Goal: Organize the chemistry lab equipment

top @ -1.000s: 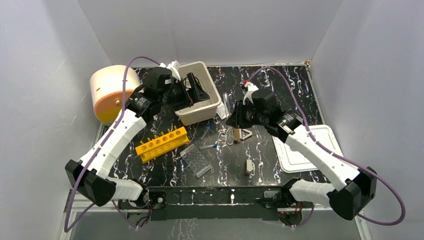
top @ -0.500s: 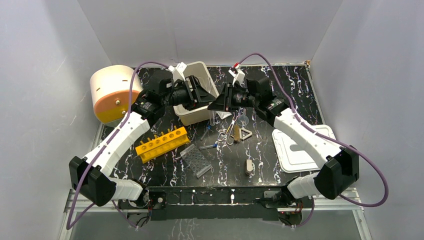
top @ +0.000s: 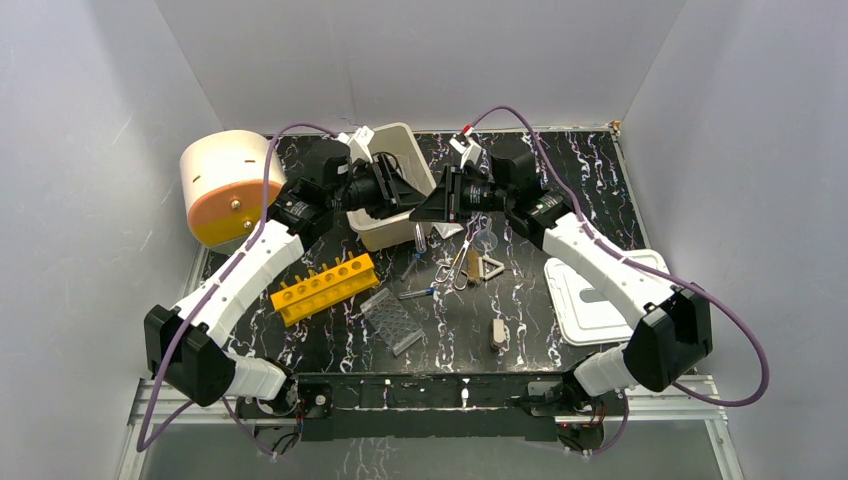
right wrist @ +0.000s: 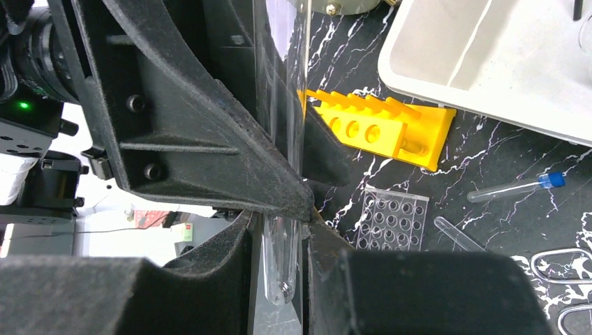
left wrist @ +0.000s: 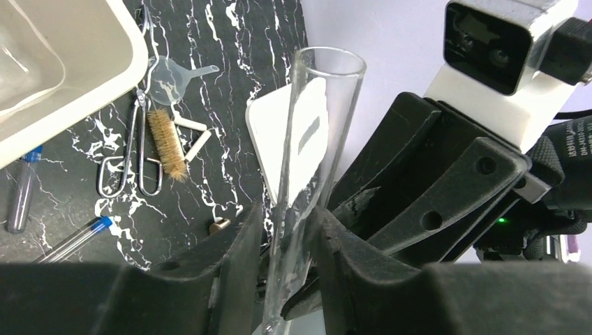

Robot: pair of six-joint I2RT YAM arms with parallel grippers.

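We look down on a black tabletop (top: 600, 180) veined with white, boxed in by plain pale walls. Nearest the arm bases lie a clear well plate (top: 392, 322) and a small beige stopper (top: 497, 333). A little farther off, a yellow tube rack (top: 325, 287) sits to the left and a flat white lid (top: 600, 300) lies at the right edge. Mid-table we find a blue-capped tube (top: 418, 294), metal forceps (top: 455, 268) and a pale triangle (top: 490, 267) close together. Beyond them stands the beige tub (top: 395, 238), and far left is a cream drum with an orange face (top: 225, 185).

The piece in hand is a clear test tube (left wrist: 317, 125). It is glass, empty as far as we can tell, with an open rimmed mouth and a rounded bottom. It is off the table, roughly upright and slightly tilted, in the air beside the tub's right-hand side and above the forceps cluster.

The left gripper (left wrist: 286, 227) is closing both fingers around the tube, and the mouth rises above them. The right gripper (right wrist: 279, 241) meets it from the opposite side and pinches the same tube, whose rounded bottom hangs below its fingers. The two sets of fingers sit very close together, but we see only the right gripper gripping the tube so far.
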